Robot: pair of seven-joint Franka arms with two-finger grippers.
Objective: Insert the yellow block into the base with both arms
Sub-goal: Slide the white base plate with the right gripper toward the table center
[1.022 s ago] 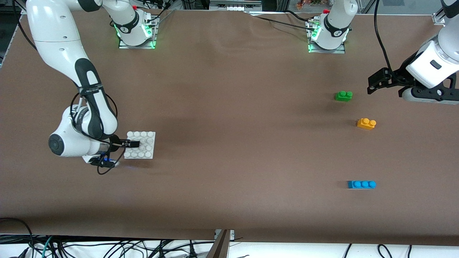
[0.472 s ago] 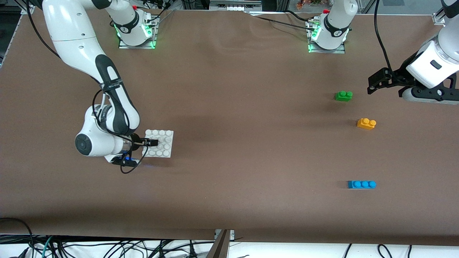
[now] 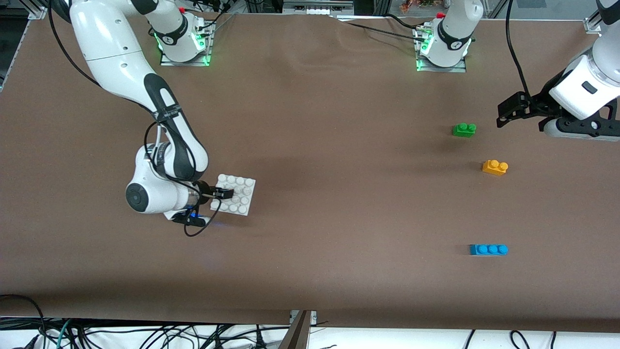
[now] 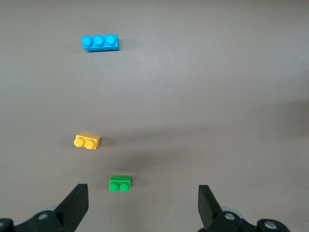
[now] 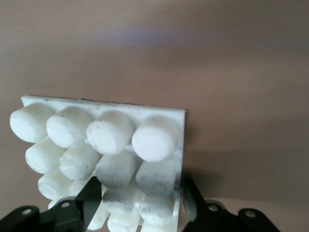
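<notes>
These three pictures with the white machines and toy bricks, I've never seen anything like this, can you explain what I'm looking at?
Two white robot arms stand at a brown table. The wide picture looks down from a camera facing them; the two close-ups come from cameras on each arm's wrist.

The right hand is shut on the edge of the base, a white square plate covered in round studs; its wrist picture shows those studs up close. The left hand waits open, up over the left arm's end of the table, holding nothing.

Three bricks lie at that end: a green brick, the yellow block nearer the front camera, and a blue brick nearest. The left wrist picture shows all three: green, yellow, blue.
</notes>
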